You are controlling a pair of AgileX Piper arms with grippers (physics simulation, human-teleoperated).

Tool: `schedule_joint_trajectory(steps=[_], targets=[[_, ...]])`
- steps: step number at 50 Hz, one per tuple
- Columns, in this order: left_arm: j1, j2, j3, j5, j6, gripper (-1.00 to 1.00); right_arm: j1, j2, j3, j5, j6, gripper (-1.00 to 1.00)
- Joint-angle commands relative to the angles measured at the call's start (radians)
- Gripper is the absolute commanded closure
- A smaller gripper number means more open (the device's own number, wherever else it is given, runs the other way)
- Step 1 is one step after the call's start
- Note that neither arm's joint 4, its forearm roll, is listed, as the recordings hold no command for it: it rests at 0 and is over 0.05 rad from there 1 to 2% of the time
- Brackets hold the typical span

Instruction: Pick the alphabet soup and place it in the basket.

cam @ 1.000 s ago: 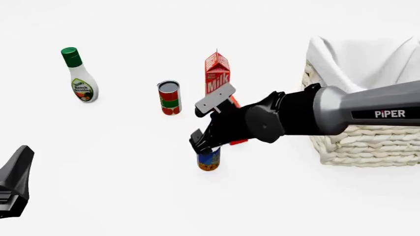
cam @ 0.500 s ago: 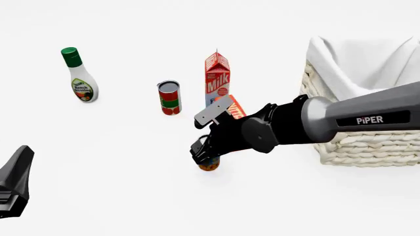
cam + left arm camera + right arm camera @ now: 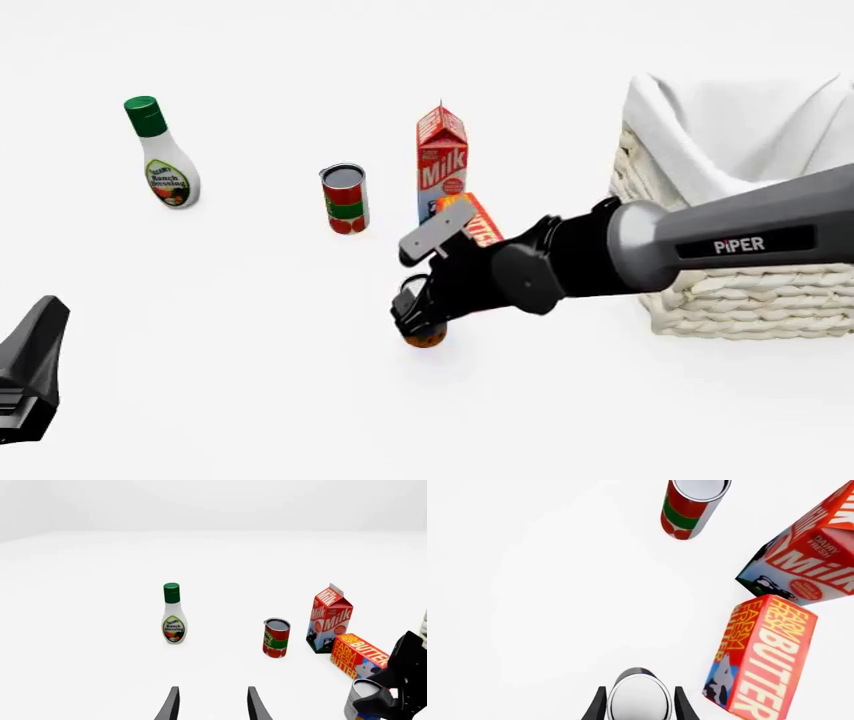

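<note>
Right gripper (image 3: 419,318) down over the small blue-and-orange alphabet soup can (image 3: 426,338) on the white table (image 3: 240,330).

In the right wrist view its two fingers (image 3: 600,706) flank the can's silvery top, one on each side; whether they press it is unclear. The can stands upright, just in front of the red butter box (image 3: 474,225), well left of the cream wicker basket with white cloth lining (image 3: 694,280). The left gripper (image 3: 212,706) is idle, fingers apart.
</note>
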Motion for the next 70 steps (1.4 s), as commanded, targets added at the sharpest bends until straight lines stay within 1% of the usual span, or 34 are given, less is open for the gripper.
schedule_joint_trajectory(steps=[1,3,5,8,10,14,16,17,26,27,28,29,36,40,43,44,46,48,50,55,56,57,64,66,70], targets=[[0.000,0.000,0.000,0.000,0.000,-1.00,0.010,0.015,0.005,-0.010,0.005,-1.00],[0.000,0.000,0.000,0.000,0.000,-1.00,0.008,0.015,0.004,-0.009,0.002,-1.00],[0.000,0.000,0.000,0.000,0.000,-1.00,0.005,0.033,0.012,-0.033,0.005,-1.00],[0.000,0.000,0.000,0.000,0.000,-1.00,0.003,0.025,0.009,-0.019,0.006,-1.00],[0.000,0.000,0.000,0.000,0.000,-1.00,0.006,0.042,0.024,-0.048,0.010,-1.00],[0.000,0.000,0.000,0.000,0.000,-1.00,0.008,0.035,0.026,-0.041,0.015,-1.00],[0.000,0.000,0.000,0.000,0.000,-1.00,0.009,0.040,0.035,-0.059,0.019,-1.00],[0.000,0.000,0.000,0.000,0.000,-1.00,0.010,0.037,0.038,-0.060,0.021,1.00],[0.000,0.000,0.000,0.000,0.000,-1.00,0.013,-0.008,0.065,-0.049,0.028,1.00],[0.000,0.000,0.000,0.000,0.000,-1.00,0.012,-0.017,0.072,-0.049,0.027,1.00],[0.000,0.000,0.000,0.000,0.000,-1.00,0.014,-0.036,0.068,-0.030,0.027,1.00],[0.000,0.000,0.000,0.000,0.000,-1.00,0.016,-0.044,0.079,-0.036,0.028,1.00],[0.000,0.000,0.000,0.000,0.000,-1.00,0.011,-0.117,0.109,-0.015,0.014,1.00],[0.000,0.000,0.000,0.000,0.000,-1.00,0.004,-0.203,0.108,0.057,-0.004,1.00],[0.000,0.000,0.000,0.000,0.000,-1.00,0.004,-0.204,0.108,0.057,-0.004,1.00],[0.000,0.000,0.000,0.000,0.000,-1.00,-0.002,-0.287,0.126,0.094,-0.024,1.00],[0.000,0.000,0.000,0.000,0.000,-1.00,-0.005,-0.305,0.127,0.106,-0.029,1.00],[0.000,0.000,0.000,0.000,0.000,-1.00,-0.010,-0.346,0.125,0.138,-0.039,1.00],[0.000,0.000,0.000,0.000,0.000,-1.00,-0.019,-0.390,0.108,0.179,-0.050,1.00],[0.000,0.000,0.000,0.000,0.000,-1.00,-0.031,-0.455,0.094,0.226,-0.067,1.00],[0.000,0.000,0.000,0.000,0.000,-1.00,-0.044,-0.493,0.080,0.252,-0.077,1.00],[0.000,0.000,0.000,0.000,0.000,-1.00,-0.044,-0.493,0.080,0.253,-0.077,1.00],[0.000,0.000,0.000,0.000,0.000,-1.00,-0.064,-0.599,0.010,0.356,-0.083,1.00],[0.000,0.000,0.000,0.000,0.000,-1.00,-0.066,-0.603,0.007,0.360,-0.084,1.00],[0.000,0.000,0.000,0.000,0.000,-1.00,-0.076,-0.641,-0.027,0.407,-0.088,1.00]])
